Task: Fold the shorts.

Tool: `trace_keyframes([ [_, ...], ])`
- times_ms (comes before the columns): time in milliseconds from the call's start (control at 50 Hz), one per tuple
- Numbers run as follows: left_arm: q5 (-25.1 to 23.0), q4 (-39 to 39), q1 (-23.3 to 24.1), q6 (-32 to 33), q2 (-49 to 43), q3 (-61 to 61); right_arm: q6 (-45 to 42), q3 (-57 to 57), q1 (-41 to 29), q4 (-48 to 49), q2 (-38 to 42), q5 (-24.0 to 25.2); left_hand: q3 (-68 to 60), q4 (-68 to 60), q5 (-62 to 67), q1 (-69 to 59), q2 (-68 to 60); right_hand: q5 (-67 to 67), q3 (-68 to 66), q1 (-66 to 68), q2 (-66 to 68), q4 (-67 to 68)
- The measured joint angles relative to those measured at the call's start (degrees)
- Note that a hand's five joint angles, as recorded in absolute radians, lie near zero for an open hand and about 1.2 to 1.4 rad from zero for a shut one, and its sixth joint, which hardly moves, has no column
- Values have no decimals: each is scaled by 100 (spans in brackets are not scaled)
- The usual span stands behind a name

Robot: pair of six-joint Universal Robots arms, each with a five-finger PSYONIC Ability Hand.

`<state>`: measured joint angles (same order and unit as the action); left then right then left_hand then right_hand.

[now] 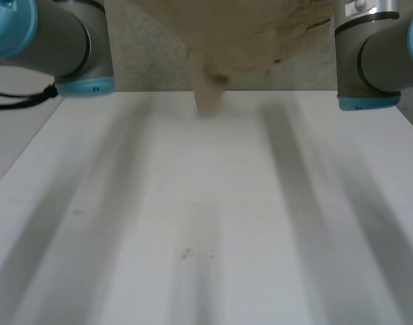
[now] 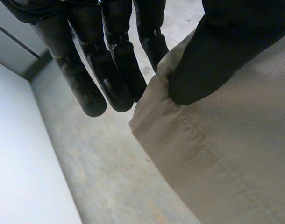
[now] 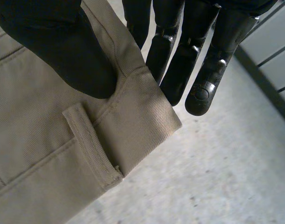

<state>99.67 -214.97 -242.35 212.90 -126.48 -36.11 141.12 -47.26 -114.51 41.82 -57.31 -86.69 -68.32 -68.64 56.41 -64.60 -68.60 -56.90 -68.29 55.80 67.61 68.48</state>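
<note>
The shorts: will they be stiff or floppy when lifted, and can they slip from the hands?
Likely floppy: the shorts sag to a point in the head view. Probably not slippery: the cloth looks like coarse twill, and the left hand and right hand each pinch a corner.

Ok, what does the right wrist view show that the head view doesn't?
Right wrist view: the right robot hand pinching a corner of the shorts, thumb near a belt loop. Head view: the white table, the left arm and the right arm. Both: the shorts, tan cloth held up in the air.
</note>
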Motion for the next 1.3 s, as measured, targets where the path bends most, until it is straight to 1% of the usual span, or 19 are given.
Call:
trace_keyframes([
  [40,-5,33,-10,-66,43,-149,3,-34,-3,-61,-3,2,0,0,0,0,0,0,0,0,0,0],
  [120,-37,252,-132,-487,362,-1494,13,-446,-9,-946,162,59,0,0,0,0,0,0,0,0,0,0],
  [140,-37,252,-132,-487,362,-1494,13,-446,-9,-946,162,59,0,0,0,0,0,0,0,0,0,0],
  [220,-59,340,-204,-700,491,-2911,-2,-965,-4,-1833,543,183,0,0,0,0,0,0,0,0,0,0],
  [400,-74,502,-135,-700,237,-4848,-38,-1941,15,-2838,1135,298,-1,-1,0,0,0,0,0,0,0,0],
  [500,-80,653,-36,-662,151,-5318,-24,-2320,32,-3016,1081,270,-1,-1,0,0,0,0,0,0,0,0],
  [660,-88,1623,60,-638,939,-6140,30,-3200,65,-3744,228,206,0,0,0,0,0,0,0,0,0,0],
  [820,-97,3111,86,-627,2352,-7095,-40,-3928,126,-5181,-601,211,0,0,0,0,0,-1,0,0,0,0],
  [920,-110,3983,114,-592,2925,-7615,-323,-4385,245,-6040,-964,232,-1,0,0,0,0,-1,0,0,0,0],
  [1020,-168,4443,244,-553,3141,-7892,-823,-4831,391,-6505,-1240,239,-1,-1,0,0,-1,-1,0,0,0,0],
  [1060,-168,4443,244,-553,3141,-7892,-823,-4831,391,-6505,-1240,239,-1,-1,0,0,-1,-1,0,0,0,0],
  [1080,-209,4528,322,-488,3158,-7865,-1035,-5006,441,-6575,-1318,240,1785,1691,-1626,1838,1801,-2,0,0,0,0],
  [1100,-221,4535,341,-440,3152,-7807,-1105,-5072,452,-6572,-1339,248,2624,2667,-2586,2954,2650,-5,0,0,0,0],
  [1120,-231,4528,353,-387,3142,-7740,-1131,-5097,456,-6562,-1344,250,2624,2667,-2586,2954,2650,-5,0,0,0,0],
  [1140,-236,4520,361,-323,3128,-7661,-1158,-5126,458,-6539,-1348,253,4335,4423,-4300,4703,4485,-5,0,0,0,0],
  [1180,-249,4476,370,-131,3075,-7436,-1185,-5157,460,-6473,-1349,256,4335,4423,-4300,4703,4485,-5,0,0,0,0],
  [1200,-260,4411,371,77,3001,-7198,-1193,-5173,457,-6388,-1346,260,5475,5553,-5290,5323,5524,-5,0,0,0,0],
  [1240,-266,4359,370,202,2946,-7053,-1191,-5176,455,-6335,-1344,261,5582,5653,-5373,5328,5644,-5,0,0,0,0],
  [1300,-304,4042,357,772,2597,-6319,-1171,-5176,446,-6065,-1333,258,5582,5653,-5374,5328,5648,-5,0,0,0,0],
])
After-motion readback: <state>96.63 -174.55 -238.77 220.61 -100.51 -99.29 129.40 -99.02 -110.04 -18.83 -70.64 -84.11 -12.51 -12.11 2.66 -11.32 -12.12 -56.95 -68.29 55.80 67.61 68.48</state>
